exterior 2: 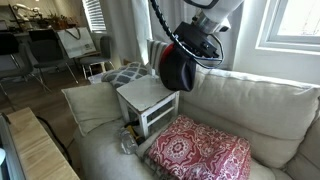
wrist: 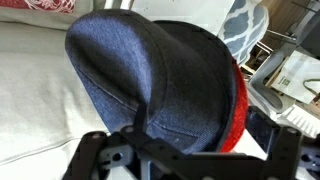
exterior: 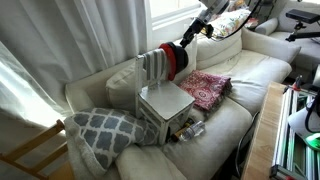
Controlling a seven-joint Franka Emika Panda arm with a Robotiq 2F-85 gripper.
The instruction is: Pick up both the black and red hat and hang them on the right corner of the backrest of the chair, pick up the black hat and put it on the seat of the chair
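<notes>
In an exterior view, the black hat (exterior: 167,60) and red hat (exterior: 182,62) hang together on a top corner of the backrest (exterior: 152,68) of the chair (exterior: 165,105). In an exterior view, the gripper (exterior 2: 197,45) hovers beside them. Wrist view: fingers (wrist: 95,150) spread wide, released, black hat just ahead.

1. The chair (exterior: 165,105) stands on the sofa (exterior: 250,75), with its backrest (exterior: 150,68) toward the sofa's back.
2. The outer hat (wrist: 150,80) hangs on the backrest's right top corner, over the inner hat (wrist: 238,110).
3. In an exterior view, the cushion (exterior: 105,130) lies just left of the chair.
4. The cloth (exterior: 205,88) lies right of the chair, on the sofa.
</notes>
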